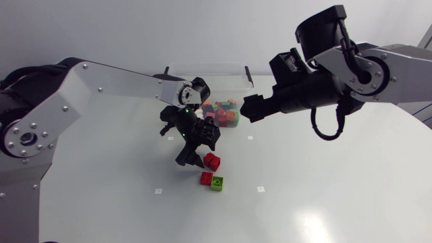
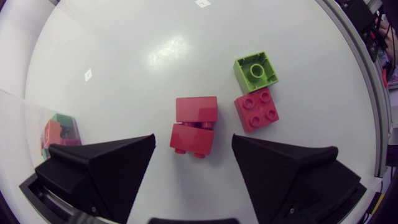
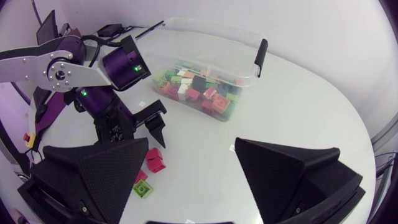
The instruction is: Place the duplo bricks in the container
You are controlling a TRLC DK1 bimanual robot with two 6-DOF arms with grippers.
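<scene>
Overhead, the left gripper (image 1: pixel 192 160), fingers spread, hangs at 9 o'clock of the red two-brick stack (image 1: pixel 212 160); the container (image 1: pixel 202 66) lies at its 12 o'clock. From the left wrist, the stack lies between the open fingertips, untouched, long axis 12-to-6, a green brick (image 2: pixel 255 70) at 1 o'clock. From the right wrist, the right gripper (image 3: pixel 191 144) hovers spread and empty, farther off.
</scene>
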